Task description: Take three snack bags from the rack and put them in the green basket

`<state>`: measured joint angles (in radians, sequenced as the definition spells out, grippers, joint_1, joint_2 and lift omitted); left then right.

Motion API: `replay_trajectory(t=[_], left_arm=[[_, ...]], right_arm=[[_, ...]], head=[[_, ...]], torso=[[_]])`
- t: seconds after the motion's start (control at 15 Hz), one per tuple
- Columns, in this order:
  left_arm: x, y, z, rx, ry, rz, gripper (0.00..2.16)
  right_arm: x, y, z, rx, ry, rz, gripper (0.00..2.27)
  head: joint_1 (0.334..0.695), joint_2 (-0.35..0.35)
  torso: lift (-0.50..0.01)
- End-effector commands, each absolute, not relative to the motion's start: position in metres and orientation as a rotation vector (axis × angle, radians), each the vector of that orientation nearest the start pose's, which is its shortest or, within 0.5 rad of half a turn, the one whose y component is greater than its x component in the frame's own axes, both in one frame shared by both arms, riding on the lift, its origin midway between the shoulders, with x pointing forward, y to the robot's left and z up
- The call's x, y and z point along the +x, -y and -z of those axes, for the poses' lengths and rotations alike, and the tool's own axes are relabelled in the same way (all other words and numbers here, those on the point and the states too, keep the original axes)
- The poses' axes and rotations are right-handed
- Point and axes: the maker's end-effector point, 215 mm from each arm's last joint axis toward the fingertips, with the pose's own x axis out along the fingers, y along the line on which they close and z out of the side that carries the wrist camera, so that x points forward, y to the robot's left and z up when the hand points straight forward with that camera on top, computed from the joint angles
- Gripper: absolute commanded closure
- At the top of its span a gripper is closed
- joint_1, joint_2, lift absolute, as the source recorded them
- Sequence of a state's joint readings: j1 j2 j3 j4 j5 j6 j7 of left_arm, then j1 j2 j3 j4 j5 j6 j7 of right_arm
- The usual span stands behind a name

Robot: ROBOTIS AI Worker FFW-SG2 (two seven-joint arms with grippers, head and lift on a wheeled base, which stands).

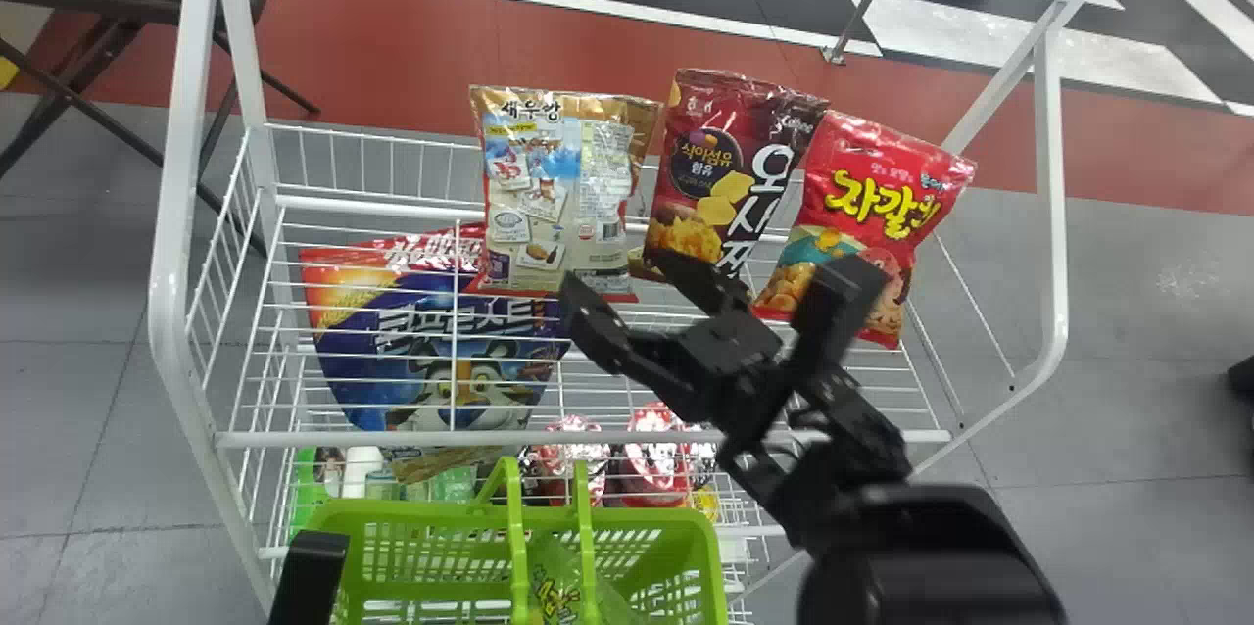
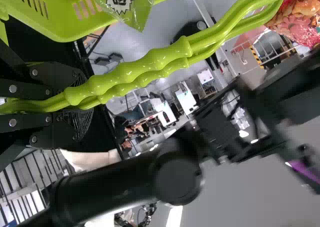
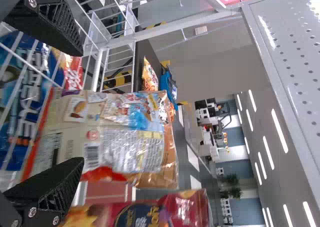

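- The right gripper is hovering before the lower part of the beige snack bag on the rack, its jaws standing wide apart.
- In its wrist view, the beige bag is lying ahead of the gap of the right gripper, spanning much of it; whether either finger is touching the bag, I cannot tell.
- The dark red snack bag is standing just beside the beige one, on its right, one finger overlapping its bottom edge in the head view.
- The red snack bag is leaning at the right end of this row, tilted.
- The blue bag is resting lower, to the left, behind white wires.
- The left arm is waiting at the lower left; the left gripper is clamping the handles of the green basket.
- A green bag is lying inside the basket.
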<state>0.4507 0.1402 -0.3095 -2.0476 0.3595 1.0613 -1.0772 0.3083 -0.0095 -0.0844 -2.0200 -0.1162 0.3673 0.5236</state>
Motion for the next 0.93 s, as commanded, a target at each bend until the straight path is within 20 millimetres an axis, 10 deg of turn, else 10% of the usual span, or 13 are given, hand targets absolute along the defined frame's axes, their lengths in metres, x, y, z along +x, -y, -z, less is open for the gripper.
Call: replay_trajectory(t=[0.0, 0.33, 0.4, 0.53, 0.87], left_arm=[[0.154, 0.083, 0.410, -0.766, -0.941, 1.459, 1.27], [0.154, 0.080, 0.410, -0.756, -0.947, 1.464, 1.27], [0.155, 0.080, 0.410, -0.757, -0.947, 1.465, 1.27], [0.156, 0.080, 0.410, -0.755, -0.947, 1.465, 1.27], [0.154, 0.080, 0.410, -0.755, -0.945, 1.464, 1.27]], right_arm=[[0.514, 0.142, 0.367, 0.115, -0.211, -0.462, 0.06], [0.555, 0.142, 0.378, 0.035, -0.221, -0.391, 0.14], [0.558, 0.143, 0.382, 0.028, -0.242, -0.388, 0.37], [0.554, 0.140, 0.394, 0.032, -0.289, -0.397, 1.94], [0.534, 0.134, 0.394, 0.036, -0.292, -0.431, 2.17]], head=[[0.695, -0.350], [0.695, -0.350], [0.695, -0.350], [0.695, -0.350], [0.695, -0.341]], torso=[[-0.007], [-0.007], [-0.007], [-0.007], [-0.007]])
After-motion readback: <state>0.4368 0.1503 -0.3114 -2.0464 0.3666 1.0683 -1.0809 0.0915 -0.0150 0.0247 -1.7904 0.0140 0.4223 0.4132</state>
